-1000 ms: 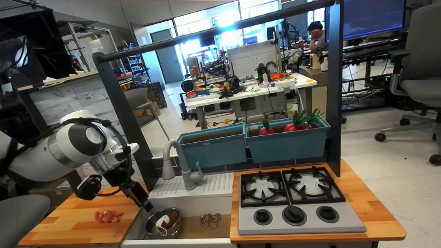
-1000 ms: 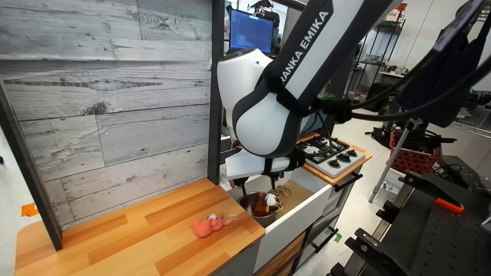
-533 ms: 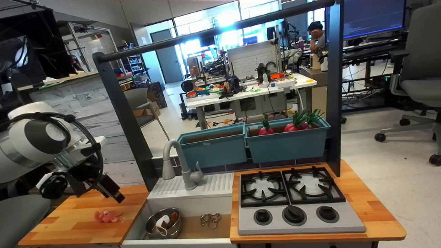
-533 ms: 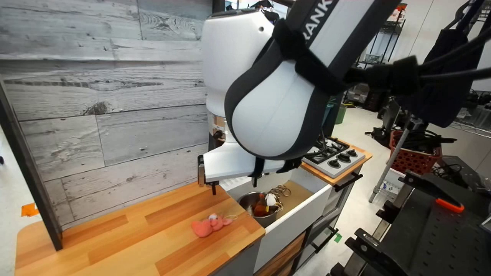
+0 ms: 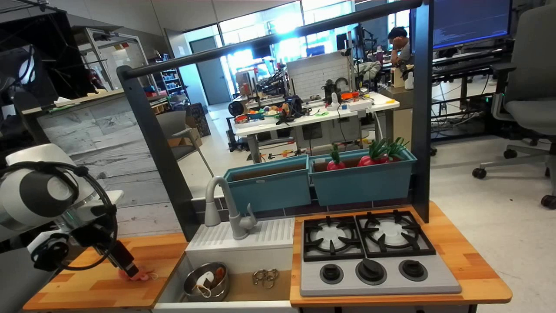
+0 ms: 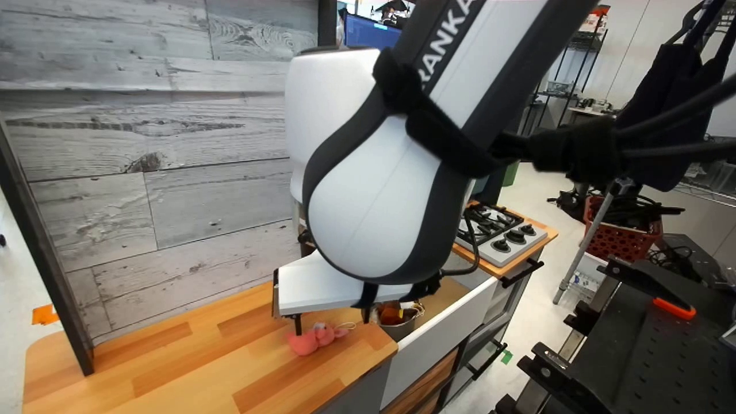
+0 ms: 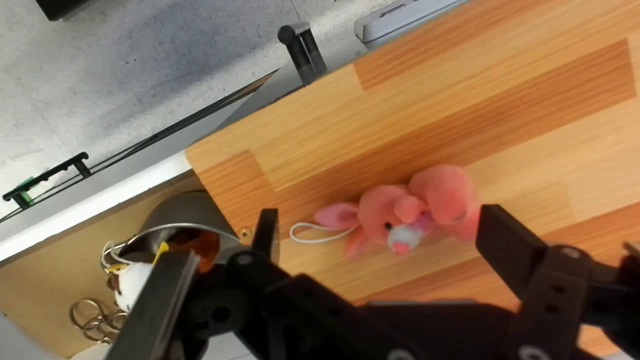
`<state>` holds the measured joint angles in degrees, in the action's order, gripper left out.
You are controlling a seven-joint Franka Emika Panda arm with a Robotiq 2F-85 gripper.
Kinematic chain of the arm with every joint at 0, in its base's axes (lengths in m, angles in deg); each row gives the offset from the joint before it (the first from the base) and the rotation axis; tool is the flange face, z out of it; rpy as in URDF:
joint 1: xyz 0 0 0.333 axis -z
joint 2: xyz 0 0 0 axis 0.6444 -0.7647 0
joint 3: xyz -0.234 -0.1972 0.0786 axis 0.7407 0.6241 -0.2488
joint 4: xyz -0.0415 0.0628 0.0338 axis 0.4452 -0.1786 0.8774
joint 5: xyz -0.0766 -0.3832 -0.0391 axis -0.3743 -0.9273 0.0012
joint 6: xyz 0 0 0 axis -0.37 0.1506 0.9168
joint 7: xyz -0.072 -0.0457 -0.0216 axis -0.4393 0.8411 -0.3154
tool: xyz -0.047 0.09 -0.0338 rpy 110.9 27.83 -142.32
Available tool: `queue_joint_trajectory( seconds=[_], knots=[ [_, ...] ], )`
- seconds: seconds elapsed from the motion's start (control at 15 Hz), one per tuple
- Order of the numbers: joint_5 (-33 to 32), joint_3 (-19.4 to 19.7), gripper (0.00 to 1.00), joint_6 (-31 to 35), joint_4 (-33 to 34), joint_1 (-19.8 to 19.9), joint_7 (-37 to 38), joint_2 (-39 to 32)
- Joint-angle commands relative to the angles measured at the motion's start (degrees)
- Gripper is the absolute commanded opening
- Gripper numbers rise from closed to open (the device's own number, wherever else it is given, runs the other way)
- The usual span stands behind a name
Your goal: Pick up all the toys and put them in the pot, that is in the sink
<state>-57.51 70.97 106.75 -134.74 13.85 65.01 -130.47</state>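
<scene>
Can see the claw (image 7: 379,225) spread wide over the wooden surface (image 6: 172,374) at the left, with a finger toward each end of the pink plush toy (image 7: 382,207) lying there. Cannot tell contact from a slight gap. In an exterior view, can catch only part of the toy behind the fingertips (image 5: 131,270); in the wrist view, can make out an ear, one dark eye, a pale snout and a white cord loop.

Just right of the surface, down in the white sink (image 5: 265,259), can find the metal pot (image 7: 182,206), cut across by the claw's dark linkage in the wrist view and partly hidden behind the arm (image 6: 368,213) in an exterior view. Inside it, can pick out a white toy (image 5: 206,277) with a pale cord, and beside that a brown-orange thing (image 5: 219,274), hard to make out in shape. Right of the pot, on the sink floor, can see metal rings (image 5: 266,278), too tangled to count.

Farther off, past the faucet (image 5: 238,222), can see the left teal planter (image 5: 267,191), brown inside, and the right teal planter (image 5: 362,184), with red vegetables (image 5: 335,165) sunk partly from sight below the rim.
</scene>
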Motion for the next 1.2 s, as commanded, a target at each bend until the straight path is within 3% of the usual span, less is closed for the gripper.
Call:
queue_joint_trajectory(
  seconds=[0.0,0.4,0.67,0.93,1.0,1.13],
  knots=[
    [2.7,-0.5,0.74,-0.5,4.9,-0.1,-0.5,-4.2],
    [3.0,0.2,0.27,0.0,8.2,-1.1,-0.2,-7.0],
    [2.7,0.3,0.0,2.0,6.0,-1.7,-0.5,-5.1],
    [1.8,0.9,0.0,4.8,1.9,-2.7,-1.9,-1.5],
    [1.6,1.2,0.26,5.0,1.0,-3.1,-2.4,-0.7],
    [0.9,3.1,0.34,3.2,-0.2,-4.9,-2.7,0.7]
  ],
)
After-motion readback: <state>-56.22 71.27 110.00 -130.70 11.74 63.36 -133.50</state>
